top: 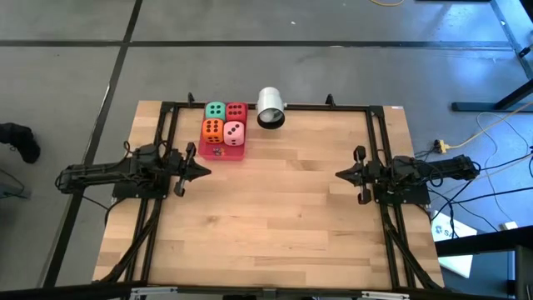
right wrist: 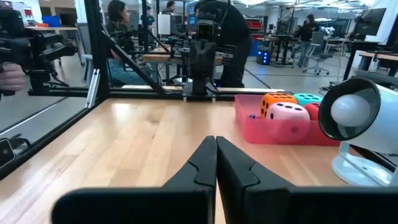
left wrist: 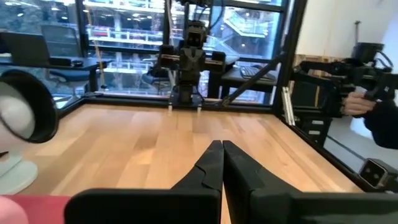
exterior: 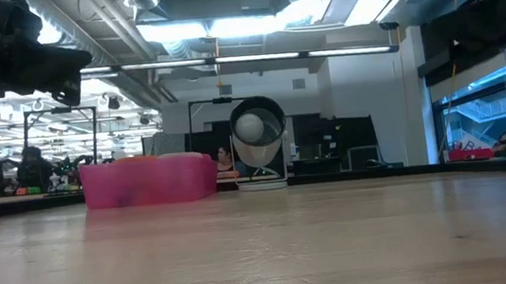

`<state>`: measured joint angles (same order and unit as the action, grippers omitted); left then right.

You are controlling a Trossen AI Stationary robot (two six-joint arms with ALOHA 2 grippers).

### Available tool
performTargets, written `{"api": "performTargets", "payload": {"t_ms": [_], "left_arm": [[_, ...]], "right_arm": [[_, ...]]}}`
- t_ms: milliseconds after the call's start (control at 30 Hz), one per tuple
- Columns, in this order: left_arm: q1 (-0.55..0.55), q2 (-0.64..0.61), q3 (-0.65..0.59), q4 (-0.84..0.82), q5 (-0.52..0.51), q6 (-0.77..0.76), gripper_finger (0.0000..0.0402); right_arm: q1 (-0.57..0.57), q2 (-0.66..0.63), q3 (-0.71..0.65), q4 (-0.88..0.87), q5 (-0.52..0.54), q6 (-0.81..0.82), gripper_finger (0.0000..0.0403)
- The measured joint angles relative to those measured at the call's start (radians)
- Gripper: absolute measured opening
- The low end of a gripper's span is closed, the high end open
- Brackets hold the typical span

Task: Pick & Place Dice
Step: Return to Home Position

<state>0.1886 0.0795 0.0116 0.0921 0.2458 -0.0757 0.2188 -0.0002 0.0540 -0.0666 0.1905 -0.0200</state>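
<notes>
Four dice sit together in a pink tray [top: 236, 154] at the table's far left: green [top: 216, 111], red [top: 236, 112], orange [top: 213, 131] and pink [top: 235, 132]. The right wrist view shows the orange die [right wrist: 275, 102], the pink die [right wrist: 288, 112] and the green die [right wrist: 306, 98] rising above the tray's wall [right wrist: 261, 130]. My left gripper [top: 206, 172] hovers shut over the table's left edge, pointing level toward the right. My right gripper [top: 338, 175] hovers shut at the right edge, pointing left. Both hold nothing.
A white cylinder-shaped lamp or camera [top: 270, 107] stands at the far edge, right of the tray, and shows in the low view [exterior: 259, 141]. A black frame [top: 275, 106] borders the table. A person's hand holds a device [left wrist: 357, 102] beyond the table.
</notes>
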Motion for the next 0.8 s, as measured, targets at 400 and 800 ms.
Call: {"api": "performTargets", "payload": {"t_ms": [400,800], "left_arm": [[0.001,0.005,-0.001,-0.057,-0.116,-0.007,0.0002],[0.000,0.005,-0.001,-0.059,-0.116,-0.007,0.0003]], "right_arm": [[-0.002,0.000,0.000,0.000,0.002,-0.044,0.0019],[-0.002,0.000,0.000,0.000,0.003,-0.047,0.0020]]}}
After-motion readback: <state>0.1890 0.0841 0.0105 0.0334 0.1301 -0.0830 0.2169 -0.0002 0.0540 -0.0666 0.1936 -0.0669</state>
